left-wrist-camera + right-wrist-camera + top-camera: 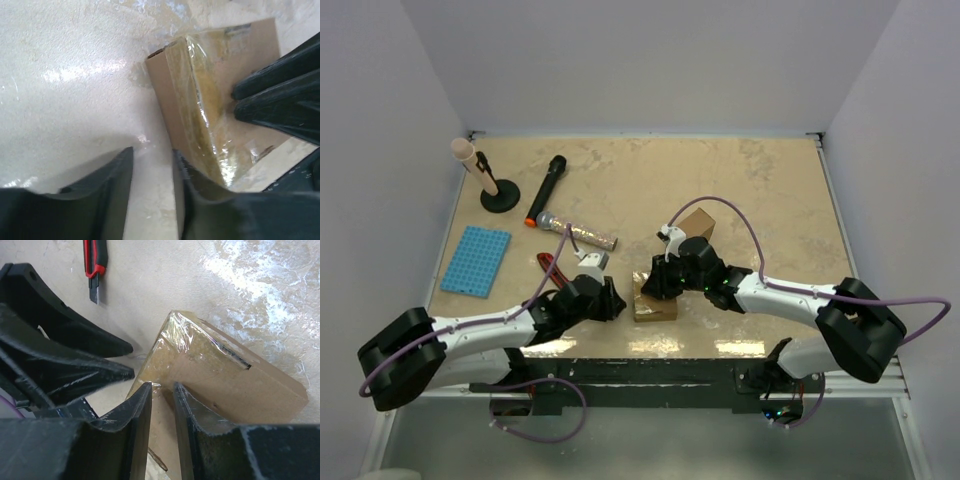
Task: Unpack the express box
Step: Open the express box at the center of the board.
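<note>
Closest to the near edge of the surface (pixel 770 180), the two arms lean inward and meet over the express box (pixel 655 305), which lies flat between them, just ahead of their bases.

The left claw (pixel 151 155) sits low at the box's left side. Its jaws are slightly parted, with only bare surface showing in the gap, so it grips nothing. One finger stops just short of the box's edge.

The right claw (pixel 162 387) points down at a taped corner of the box (pixel 240 385). Its jaws are nearly together and cardboard shows in the slit between them. It cannot be told whether they pinch the tape or the edge, or merely hover over it.

Clear tape (pixel 200 105) wraps the seam and is crinkled but unbroken, and the flaps lie shut. The unpacking looks barely begun: nothing is cut, nothing lifted, nothing out. Slitting the tape, opening the flaps and removing the contents all remain.

Just beyond the left claw, a red utility knife (pixel 94 265) lies on the surface, apart from both arms. Its blade seems the likely tool for the tape.

Farther out, a second brown box (pixel 698 222) stands behind the right wrist. A blue studded board (pixel 477 260) and a glittery microphone (pixel 578 234) sit to the left. At the far left are a black microphone (pixel 548 187) and a pale one on a round stand (pixel 501 201).
</note>
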